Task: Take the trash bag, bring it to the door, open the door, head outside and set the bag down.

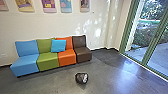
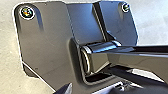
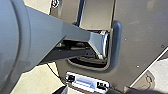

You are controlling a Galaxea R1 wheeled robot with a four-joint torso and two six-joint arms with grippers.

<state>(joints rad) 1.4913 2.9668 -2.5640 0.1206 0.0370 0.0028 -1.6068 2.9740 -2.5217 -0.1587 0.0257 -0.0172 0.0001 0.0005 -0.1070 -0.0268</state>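
A dark trash bag (image 1: 80, 78) with a pale, shiny patch lies on the grey floor in front of the sofa in the head view. Glass panels in green frames, looking like the door (image 1: 150, 53), stand at the right, with paving and greenery behind them. A dark pointed part of my left gripper (image 2: 64, 89) shows at the edge of the left wrist view. In the right wrist view a similar dark part of my right gripper (image 3: 61, 90) is seen. How far either one is from the bag cannot be told.
A sofa of blue, green, orange and brown seats (image 1: 47, 61) stands along the pale wall (image 1: 57, 25), with a blue cushion (image 1: 58, 46) on it. Several pictures hang above. Grey floor (image 1: 115, 72) stretches between the bag and the glass.
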